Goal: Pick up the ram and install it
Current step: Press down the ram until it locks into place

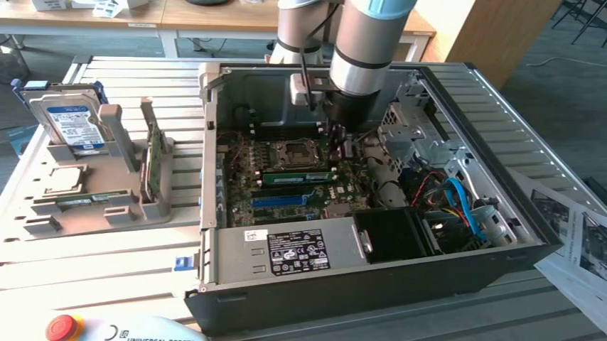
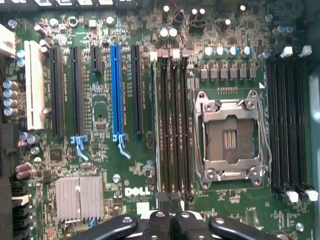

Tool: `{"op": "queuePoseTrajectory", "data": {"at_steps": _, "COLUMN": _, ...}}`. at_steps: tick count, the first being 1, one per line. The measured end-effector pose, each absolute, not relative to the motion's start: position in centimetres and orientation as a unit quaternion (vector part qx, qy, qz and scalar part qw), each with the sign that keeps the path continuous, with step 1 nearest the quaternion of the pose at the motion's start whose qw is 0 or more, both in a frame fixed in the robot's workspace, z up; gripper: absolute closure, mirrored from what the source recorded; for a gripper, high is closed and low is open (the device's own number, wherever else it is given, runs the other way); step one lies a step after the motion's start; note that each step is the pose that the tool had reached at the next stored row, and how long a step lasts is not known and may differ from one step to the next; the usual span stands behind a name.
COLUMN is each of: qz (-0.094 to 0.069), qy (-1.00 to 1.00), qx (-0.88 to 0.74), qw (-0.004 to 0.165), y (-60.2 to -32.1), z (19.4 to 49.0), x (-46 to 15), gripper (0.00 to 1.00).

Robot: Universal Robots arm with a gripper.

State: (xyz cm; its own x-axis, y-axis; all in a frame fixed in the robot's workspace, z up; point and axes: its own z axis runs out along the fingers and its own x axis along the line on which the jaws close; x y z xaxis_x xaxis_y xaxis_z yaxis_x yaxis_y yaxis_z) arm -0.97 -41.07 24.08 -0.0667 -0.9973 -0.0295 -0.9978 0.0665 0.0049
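Note:
A narrow green ram (image 1: 298, 177) stands on edge in a slot of the motherboard (image 1: 284, 202), just beside the CPU socket (image 1: 296, 153). From above, the ram (image 2: 154, 125) is a thin pale line along the outermost of the black memory slots (image 2: 172, 125). My gripper (image 1: 340, 133) hangs inside the open computer case (image 1: 379, 277), low over the board. Its black fingertips (image 2: 159, 220) are pressed together, and the gripper (image 2: 170, 200) is shut on nothing above one end of those slots.
A grey holder tray (image 1: 57, 227) at the exterior view's left carries a silver hard drive (image 1: 67, 121), an upright green card (image 1: 150, 160), a CPU chip (image 1: 62, 179) and a flat green stick (image 1: 90, 199). Case walls, a drive cage (image 1: 417, 138) and cables (image 1: 460, 202) surround the gripper.

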Motion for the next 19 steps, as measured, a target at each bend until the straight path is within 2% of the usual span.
{"op": "queuePoseTrajectory", "data": {"at_steps": 19, "qz": 0.011, "qy": 0.730, "qx": -0.683, "qw": 0.010, "y": -40.9, "z": 24.1, "x": -5.2, "gripper": 0.89}}
